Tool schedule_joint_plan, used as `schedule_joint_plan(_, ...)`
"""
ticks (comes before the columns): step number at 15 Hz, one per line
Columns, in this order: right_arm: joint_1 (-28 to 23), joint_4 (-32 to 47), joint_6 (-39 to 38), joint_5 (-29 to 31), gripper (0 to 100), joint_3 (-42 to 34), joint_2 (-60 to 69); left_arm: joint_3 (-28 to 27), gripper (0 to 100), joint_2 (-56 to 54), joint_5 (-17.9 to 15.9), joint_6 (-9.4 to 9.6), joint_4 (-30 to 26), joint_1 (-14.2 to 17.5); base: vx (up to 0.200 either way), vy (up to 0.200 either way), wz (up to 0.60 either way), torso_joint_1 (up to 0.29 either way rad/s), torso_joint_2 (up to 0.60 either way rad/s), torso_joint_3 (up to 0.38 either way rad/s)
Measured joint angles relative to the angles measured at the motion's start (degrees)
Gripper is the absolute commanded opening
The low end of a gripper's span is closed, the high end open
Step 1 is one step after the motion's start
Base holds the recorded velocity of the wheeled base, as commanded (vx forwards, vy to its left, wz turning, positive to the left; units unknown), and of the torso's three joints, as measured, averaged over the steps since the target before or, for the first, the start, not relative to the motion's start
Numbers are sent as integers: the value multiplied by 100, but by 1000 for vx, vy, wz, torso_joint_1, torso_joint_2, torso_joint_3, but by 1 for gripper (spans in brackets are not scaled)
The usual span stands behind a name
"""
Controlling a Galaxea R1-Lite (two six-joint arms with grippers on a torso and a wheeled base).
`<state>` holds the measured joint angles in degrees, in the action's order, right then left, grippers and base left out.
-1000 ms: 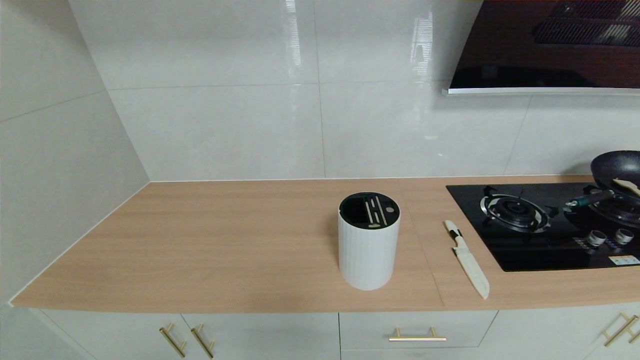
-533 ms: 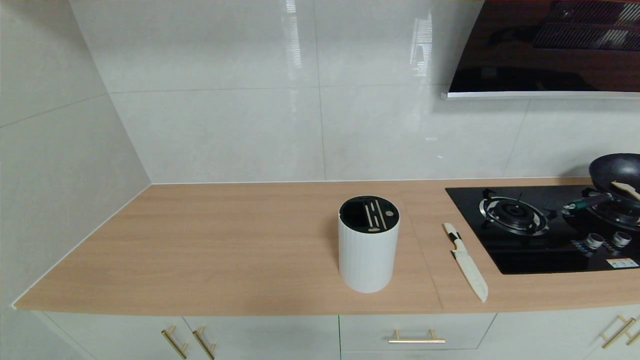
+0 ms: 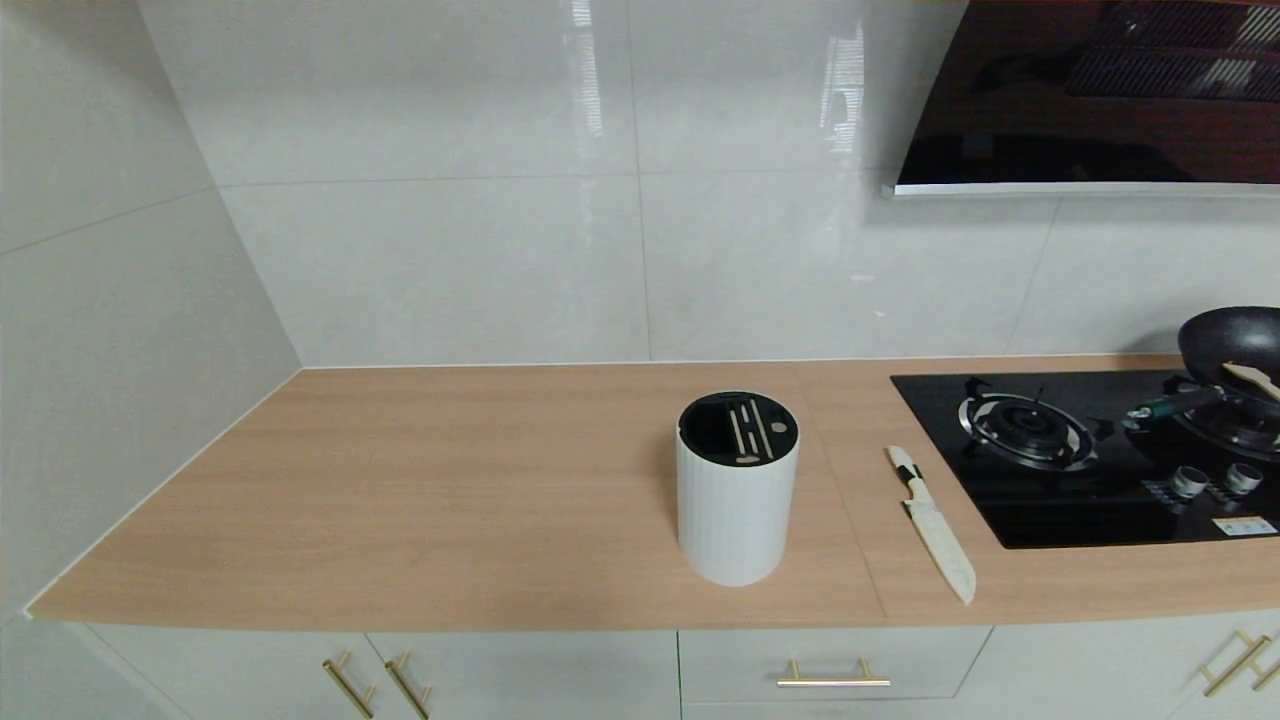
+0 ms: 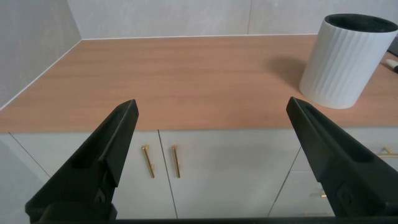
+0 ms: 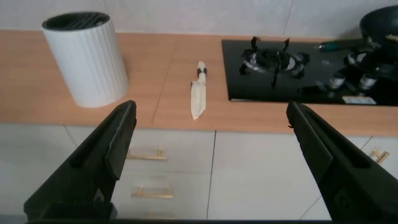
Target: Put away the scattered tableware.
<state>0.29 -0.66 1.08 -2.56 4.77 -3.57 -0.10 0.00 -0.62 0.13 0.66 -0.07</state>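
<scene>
Head view: a white holder (image 3: 737, 500) stands on the table (image 3: 450, 480). The knife (image 3: 932, 525) lies flat to its right, apart from it, short of the hob (image 3: 1080, 500). Left wrist view: the left gripper (image 4: 211, 109) hangs before the table edge, well apart from the holder, jaws wide apart. Right wrist view: the right gripper (image 5: 211, 109) hangs likewise, jaws wide apart.

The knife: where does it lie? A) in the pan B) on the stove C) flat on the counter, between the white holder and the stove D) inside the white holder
C: the knife lies flat on the counter, the white holder at one side and the stove at the other.
</scene>
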Motion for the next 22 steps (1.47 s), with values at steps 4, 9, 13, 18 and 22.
schedule_joint_plan(4,72,-51,-155,-488,100,1034,-1626,0,100,0,0,-4,2,0,0,0,0,0,0,0)
schedule_joint_plan(9,201,-1091,-206,-672,100,2172,-4651,0,100,0,0,-4,0,-2,0,0,0,0,0,0)
schedule_joint_plan(13,332,-2630,-206,-696,100,2682,-6994,0,100,0,0,-4,2,-2,0,0,0,0,0,0)
schedule_joint_plan(18,391,-3560,-182,-635,100,3467,-9147,0,100,0,5,-4,2,-2,0,0,0,0,0,0)
schedule_joint_plan(22,397,-3634,69,0,100,3999,-10561,0,100,0,9,-4,2,-2,0,0,0,0,0,0)
